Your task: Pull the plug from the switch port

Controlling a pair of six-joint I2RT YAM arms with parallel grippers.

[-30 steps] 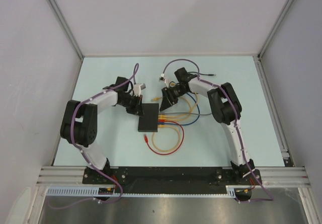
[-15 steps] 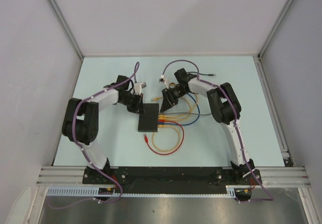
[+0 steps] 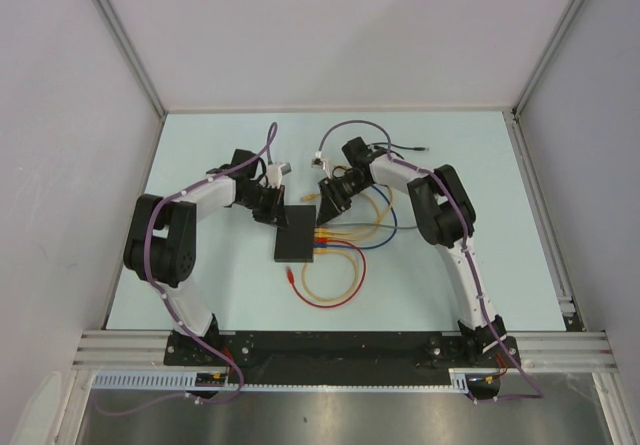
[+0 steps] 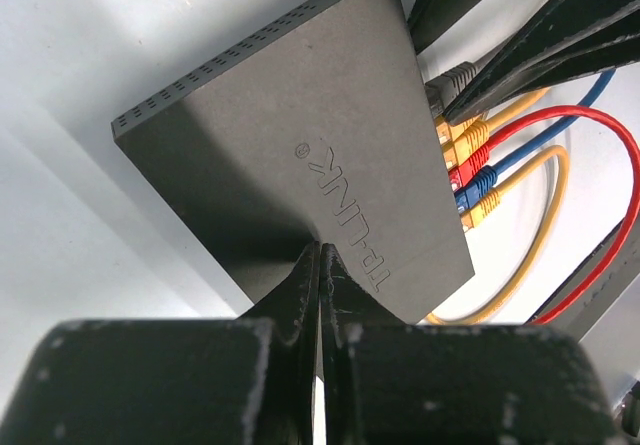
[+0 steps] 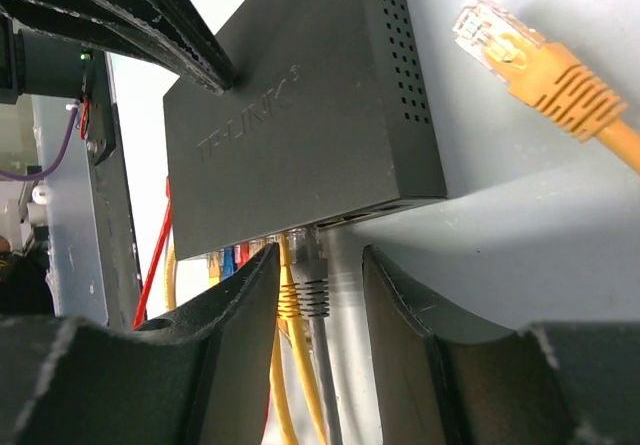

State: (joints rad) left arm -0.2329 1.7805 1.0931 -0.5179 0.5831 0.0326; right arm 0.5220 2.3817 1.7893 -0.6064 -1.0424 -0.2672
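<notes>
The switch [image 3: 297,233] is a flat black box lying mid-table, with its socket row on its right edge. Grey, yellow, red and blue plugs sit in those sockets [image 4: 462,155]. My left gripper [image 4: 321,250] is shut, its tips resting on the switch's top face [image 4: 290,135] near its left edge. My right gripper [image 5: 320,255] is open at the far end of the socket row. Its fingers [image 5: 250,295] straddle the grey plug [image 5: 312,280] and the yellow plug beside it. There is a gap between the grey plug and the right-hand finger.
A loose orange-yellow plug [image 5: 530,60] lies on the table just beyond the switch's far corner. Red, blue and yellow cable loops [image 3: 345,255] spread out to the right of the switch and in front of it, and a loose red plug end [image 3: 290,273] lies near its front.
My right gripper has edged slightly left toward the socket row. The left arm's elbow shifted a little while its gripper stayed on the switch.
</notes>
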